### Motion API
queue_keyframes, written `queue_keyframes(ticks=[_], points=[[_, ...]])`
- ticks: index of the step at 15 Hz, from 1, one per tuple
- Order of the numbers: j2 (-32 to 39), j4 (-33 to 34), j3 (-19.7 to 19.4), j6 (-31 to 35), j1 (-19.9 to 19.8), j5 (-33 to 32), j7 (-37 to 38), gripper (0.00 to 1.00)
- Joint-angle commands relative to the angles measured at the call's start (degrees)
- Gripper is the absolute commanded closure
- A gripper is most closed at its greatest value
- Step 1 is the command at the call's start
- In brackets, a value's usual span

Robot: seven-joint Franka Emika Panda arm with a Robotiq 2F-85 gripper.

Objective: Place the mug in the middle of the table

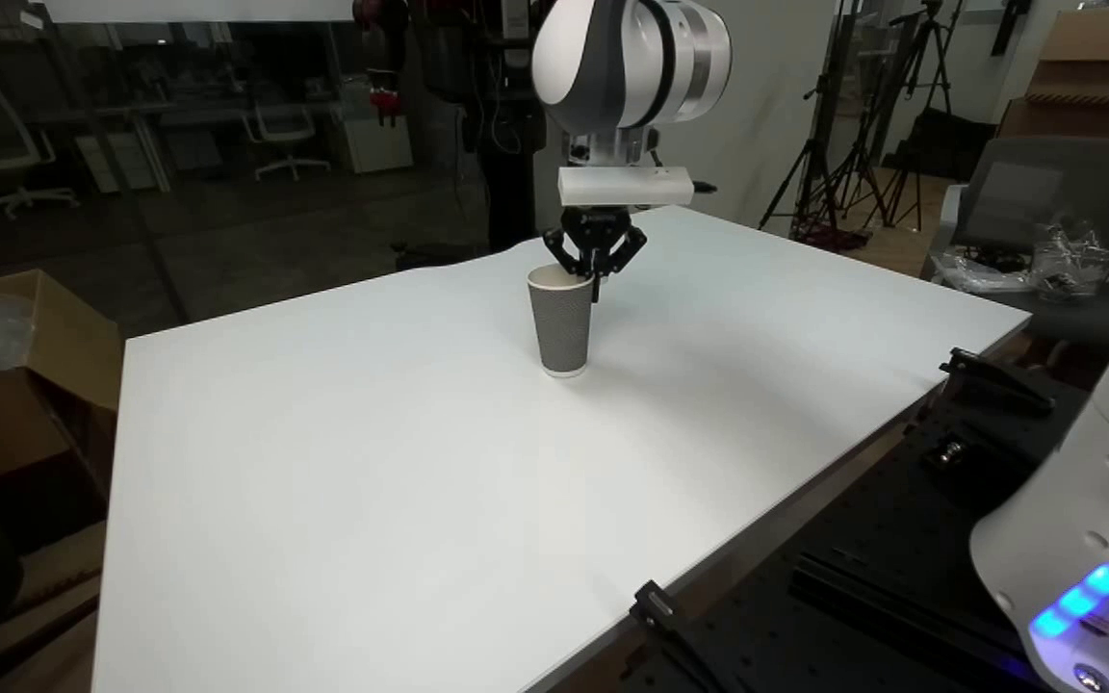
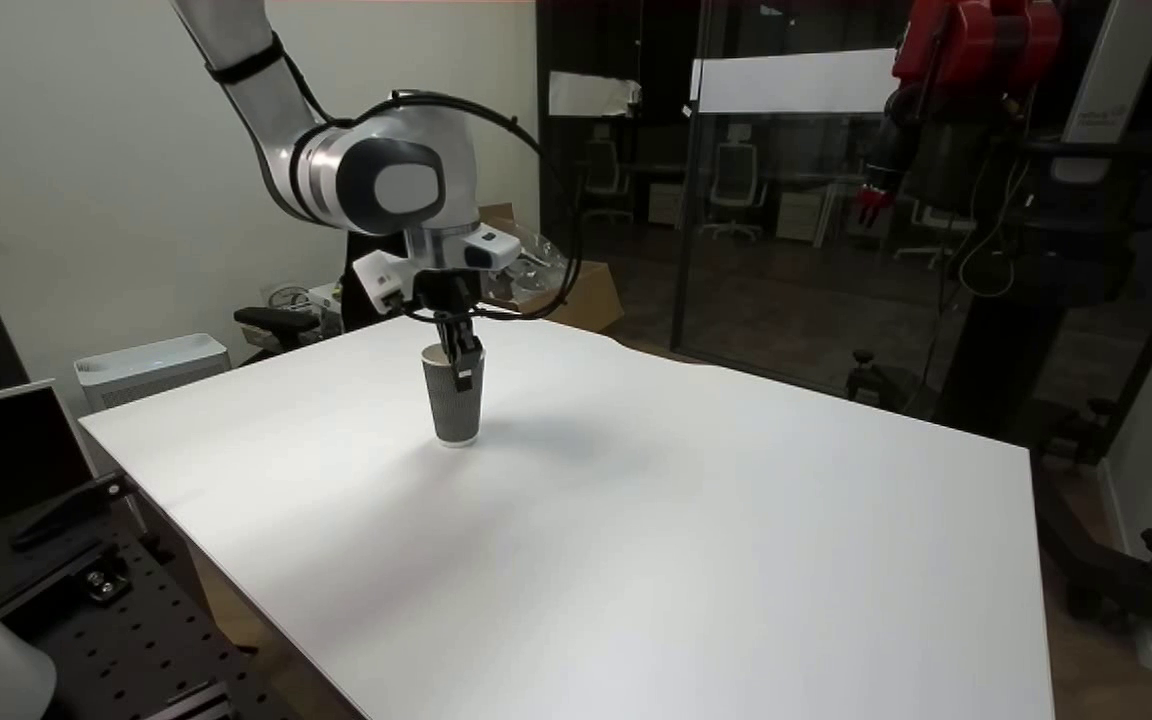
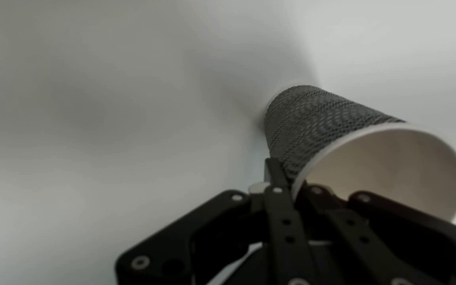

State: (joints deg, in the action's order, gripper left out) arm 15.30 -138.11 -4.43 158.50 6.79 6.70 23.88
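The mug (image 1: 562, 322) is a small grey tapered cup with a white rim, upright at the table. It also shows in an exterior view (image 2: 454, 398) and in the wrist view (image 3: 311, 122), where its open mouth points towards the camera. Its base is on the white table (image 1: 352, 481) or very close above it; I cannot tell which. My gripper (image 1: 596, 274) is at the rim, pointing down. In the wrist view the gripper (image 3: 289, 182) is shut on the mug's wall, one finger outside and one inside. The inner fingertip is hidden in the mug.
The table also shows in an exterior view (image 2: 736, 520). Black clamps (image 1: 997, 377) sit at its edge by the robot base (image 1: 1084, 539). A cardboard box (image 1: 35, 375) stands beyond the far side. A chair with plastic bags (image 1: 1065, 192) stands behind another edge.
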Motion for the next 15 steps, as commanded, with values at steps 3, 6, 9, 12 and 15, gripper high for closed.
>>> queue_keyframes(ticks=[3, 6, 9, 12, 15], points=[[3.0, 0.9, -0.1, -4.2, 0.2, -1.2, 1.8, 0.52], [4.1, 1.0, -0.5, -4.8, 0.7, -1.5, 2.3, 0.31], [3.2, 0.8, -1.8, -4.6, 1.7, -3.8, 4.1, 0.12], [1.5, 0.4, -3.5, -4.3, 3.4, -7.4, 6.9, 0.0], [-1.0, 0.3, -5.4, -4.6, 5.6, -12.9, 10.8, 0.0]])
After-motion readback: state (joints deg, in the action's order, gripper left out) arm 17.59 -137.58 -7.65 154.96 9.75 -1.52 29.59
